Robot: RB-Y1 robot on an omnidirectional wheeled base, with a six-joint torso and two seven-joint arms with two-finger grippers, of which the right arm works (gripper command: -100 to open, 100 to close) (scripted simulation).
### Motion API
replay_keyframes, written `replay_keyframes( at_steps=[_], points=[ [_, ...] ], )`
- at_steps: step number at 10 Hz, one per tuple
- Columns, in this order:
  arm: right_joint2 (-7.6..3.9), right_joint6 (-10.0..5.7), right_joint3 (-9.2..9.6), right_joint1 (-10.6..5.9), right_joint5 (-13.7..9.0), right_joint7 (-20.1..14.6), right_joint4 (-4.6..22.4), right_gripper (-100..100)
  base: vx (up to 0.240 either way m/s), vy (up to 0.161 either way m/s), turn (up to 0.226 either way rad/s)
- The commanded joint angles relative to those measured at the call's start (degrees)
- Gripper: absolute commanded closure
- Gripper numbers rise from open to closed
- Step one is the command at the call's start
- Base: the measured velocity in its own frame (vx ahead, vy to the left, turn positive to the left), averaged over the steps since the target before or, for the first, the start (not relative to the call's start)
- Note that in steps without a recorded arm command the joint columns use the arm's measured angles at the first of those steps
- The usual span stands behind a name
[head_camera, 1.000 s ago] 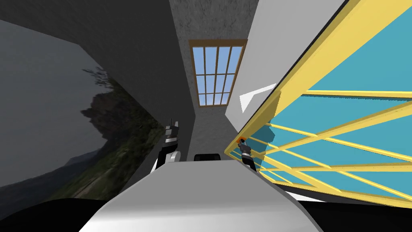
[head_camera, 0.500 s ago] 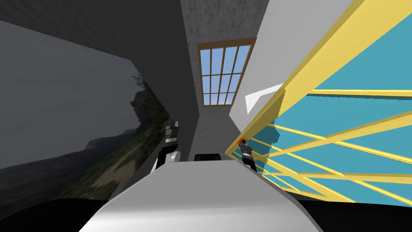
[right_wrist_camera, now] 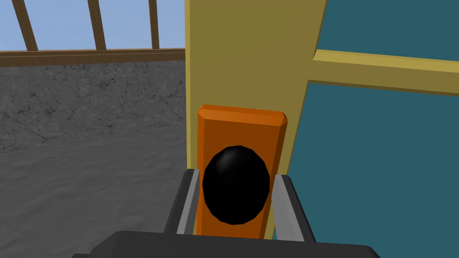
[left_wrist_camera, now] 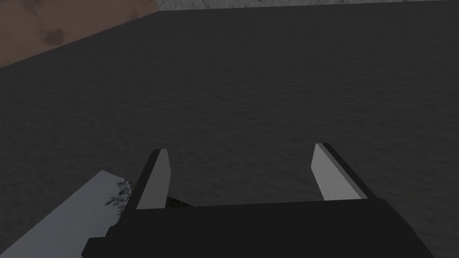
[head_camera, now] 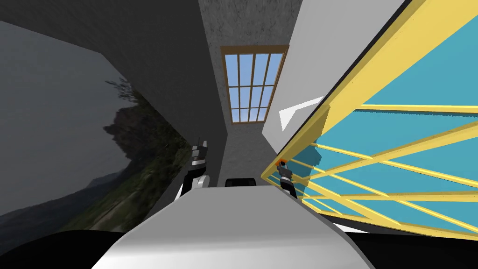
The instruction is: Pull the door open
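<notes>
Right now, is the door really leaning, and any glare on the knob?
Head view: door and window slant together, so it's the camera. Right wrist view: knob evenly lit, faint sheen, right gripper shut on it. Left wrist view: dim, left gripper open.

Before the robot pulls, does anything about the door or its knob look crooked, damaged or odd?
Nothing stands out. The right end effector grips the black knob squarely on its orange plate; the yellow-framed door looks intact.

Left gripper (left_wrist_camera: 240, 150) forward, fingers spread — right gripper (right_wrist_camera: 236, 174) extended, clamped on knob (right_wrist_camera: 236, 190).
</notes>
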Motion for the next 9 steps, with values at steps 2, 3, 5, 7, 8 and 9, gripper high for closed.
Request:
replay_keyframes(
  at_steps=[2,3,5,7,8,9],
  points=[
    [0.27,1.09,-0.75,-0.03,-0.86,1.12,-0.79,100,0.186,-0.002,-0.152],
    [0.43,1.40,-0.85,-0.07,-1.10,1.36,-0.91,100,0.186,-0.010,-0.131],
    [0.48,1.47,0.18,0.24,-0.35,1.25,-1.80,100,-0.003,-0.018,0.005],
    [0.55,1.58,1.07,0.51,0.24,1.21,-2.51,100,-0.155,-0.025,0.056],
    [0.58,1.62,1.41,0.61,0.46,1.20,-2.78,100,-0.163,0.004,0.029],
    [0.63,1.71,2.10,0.82,0.92,1.17,-3.33,100,-0.184,0.015,0.028]
  ],
)
